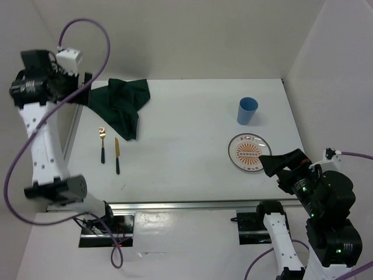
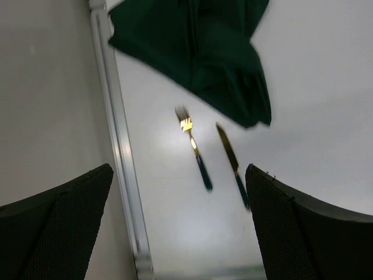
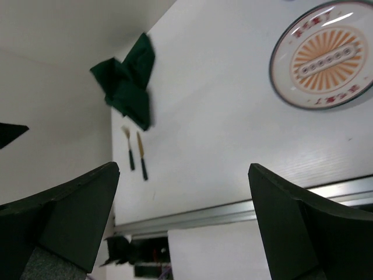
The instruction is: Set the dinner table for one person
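Note:
The white dinner table (image 1: pixel 186 134) carries a crumpled dark green cloth placemat (image 1: pixel 119 105) at the far left. A gold fork (image 1: pixel 102 144) and a gold knife (image 1: pixel 117 156), both with dark handles, lie side by side just in front of it. A round plate with an orange sunburst (image 1: pixel 249 153) lies at the near right, and a blue cup (image 1: pixel 247 111) stands behind it. My left gripper (image 1: pixel 86 90) is raised high by the cloth, open and empty (image 2: pixel 179 169). My right gripper (image 1: pixel 278 165) hovers by the plate's near right edge, open and empty (image 3: pixel 183 169).
A silver rail (image 1: pixel 192 205) runs along the table's near edge and another (image 2: pixel 116 146) along the left edge. White walls enclose the table on the left, back and right. The plate (image 3: pixel 323 64), cloth (image 3: pixel 125 79), fork (image 3: pixel 128 153) and knife (image 3: pixel 141 156) show in the right wrist view.

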`<state>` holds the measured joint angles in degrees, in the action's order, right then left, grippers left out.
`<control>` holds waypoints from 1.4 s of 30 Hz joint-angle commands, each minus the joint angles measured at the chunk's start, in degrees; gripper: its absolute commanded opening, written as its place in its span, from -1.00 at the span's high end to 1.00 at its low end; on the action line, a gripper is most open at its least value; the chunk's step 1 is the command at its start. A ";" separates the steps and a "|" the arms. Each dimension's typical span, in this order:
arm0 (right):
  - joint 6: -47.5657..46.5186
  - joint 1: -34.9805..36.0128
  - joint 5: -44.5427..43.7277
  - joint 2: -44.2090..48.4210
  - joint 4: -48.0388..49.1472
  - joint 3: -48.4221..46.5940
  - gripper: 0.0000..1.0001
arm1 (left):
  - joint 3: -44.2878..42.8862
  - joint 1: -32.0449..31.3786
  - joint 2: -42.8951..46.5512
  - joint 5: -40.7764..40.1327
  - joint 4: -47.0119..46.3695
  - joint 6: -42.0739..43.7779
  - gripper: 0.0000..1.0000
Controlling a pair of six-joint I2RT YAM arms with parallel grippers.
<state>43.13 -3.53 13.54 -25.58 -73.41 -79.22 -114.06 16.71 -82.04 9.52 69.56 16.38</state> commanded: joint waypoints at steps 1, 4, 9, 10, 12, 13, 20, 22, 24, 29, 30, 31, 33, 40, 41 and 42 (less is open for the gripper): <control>-3.06 0.28 -11.50 -1.39 4.76 -1.38 -1.00 | -11.93 -6.32 -14.33 0.00 -2.59 -4.43 -1.00; -4.37 0.28 -12.74 -4.03 9.06 1.34 -1.00 | -20.50 -13.89 -28.77 -11.85 -8.01 -2.59 -1.00; -4.90 0.28 -11.62 -8.25 16.09 4.94 -1.00 | -21.03 -15.04 -37.57 -21.81 -20.41 -3.81 -1.00; -5.42 0.28 -11.08 -9.82 19.06 6.69 -1.00 | -21.03 -15.04 -38.36 -21.82 -23.56 -4.60 -1.00; -5.95 0.28 -10.03 -11.59 21.63 8.02 -1.00 | -20.51 -15.04 -39.42 -20.87 -26.48 -5.13 -1.00; -5.96 0.28 -9.24 -13.68 23.81 8.55 -1.00 | -18.67 -15.04 -39.42 -20.07 -28.06 -5.13 -1.00; -8.58 0.28 -6.95 -22.04 31.55 10.84 -1.00 | -20.32 -15.04 -46.10 -20.59 -30.54 -7.59 -1.00; -9.21 0.28 -7.47 -22.67 32.97 11.54 -1.00 | -20.32 -15.04 -47.51 -19.37 -32.63 -6.89 -1.00; -9.21 0.28 -7.48 -24.16 34.38 12.42 -1.00 | -20.32 -15.04 -49.44 -18.49 -33.52 -6.28 -1.00; -9.74 0.28 -8.96 -25.22 33.33 11.90 -1.00 | -21.81 -14.51 -53.57 -18.40 -37.30 -6.89 -0.94; -9.74 0.28 -9.49 -25.22 32.55 11.11 -1.00 | -22.51 -13.82 -53.58 -17.61 -36.78 -7.41 -0.79; -9.74 0.28 -9.50 -25.22 32.54 10.41 -1.00 | -22.52 -13.81 -54.27 -15.86 -36.78 -8.29 -0.68; -9.74 0.28 -10.11 -25.22 31.83 10.40 -1.00 | -20.96 -13.20 -53.67 -15.14 -37.65 -8.99 -0.39; -8.51 0.28 -8.89 -21.97 30.78 13.64 -1.00 | -18.74 -13.19 -49.54 -11.89 -39.33 -9.61 1.00; -9.20 0.28 -7.75 -21.97 31.56 14.18 -1.00 | -18.74 -13.19 -48.84 -10.06 -38.80 -9.61 1.00; -10.08 0.28 -4.69 -21.97 32.18 14.18 -1.00 | -18.74 -13.19 -46.83 -8.65 -37.58 -8.83 1.00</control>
<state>34.76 -3.51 5.21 -48.53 -43.70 -65.87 -132.73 3.73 -136.09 -3.92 33.58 7.64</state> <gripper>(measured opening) 0.999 0.028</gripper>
